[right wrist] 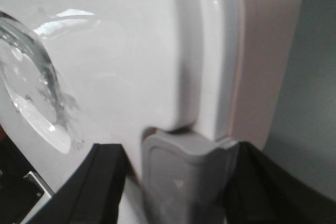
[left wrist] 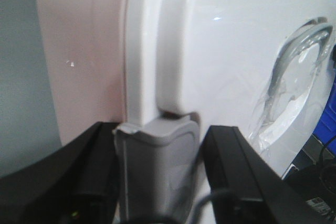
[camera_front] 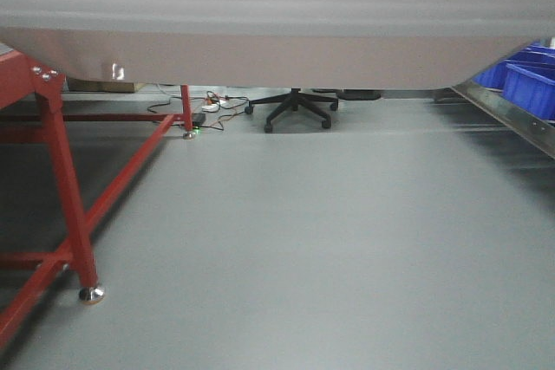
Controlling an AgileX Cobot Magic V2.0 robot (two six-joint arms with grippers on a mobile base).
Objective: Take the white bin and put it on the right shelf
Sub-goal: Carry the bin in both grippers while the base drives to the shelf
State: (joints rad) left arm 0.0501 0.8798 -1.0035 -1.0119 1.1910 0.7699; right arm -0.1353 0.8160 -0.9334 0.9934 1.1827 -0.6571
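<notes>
The white bin (camera_front: pixel 277 32) hangs above the floor and fills the top of the front view, with its pinkish underside showing. In the left wrist view its glossy lid (left wrist: pixel 226 51) and a grey latch (left wrist: pixel 157 166) sit close up. My left gripper (left wrist: pixel 160 135) is shut on that latch, one black finger on each side. The right wrist view shows the bin's other end (right wrist: pixel 131 51), where my right gripper (right wrist: pixel 178 153) is shut on the grey latch (right wrist: pixel 184 177) there. The right shelf (camera_front: pixel 512 119) shows as a steel rail at the right edge, below the bin.
A red-framed table (camera_front: pixel 61 153) stands at the left, its foot on the grey floor (camera_front: pixel 286 257). Blue crates (camera_front: pixel 531 84) sit on the steel rack at the right. A black office chair base (camera_front: pixel 295 110) and cables (camera_front: pixel 204 114) lie at the back.
</notes>
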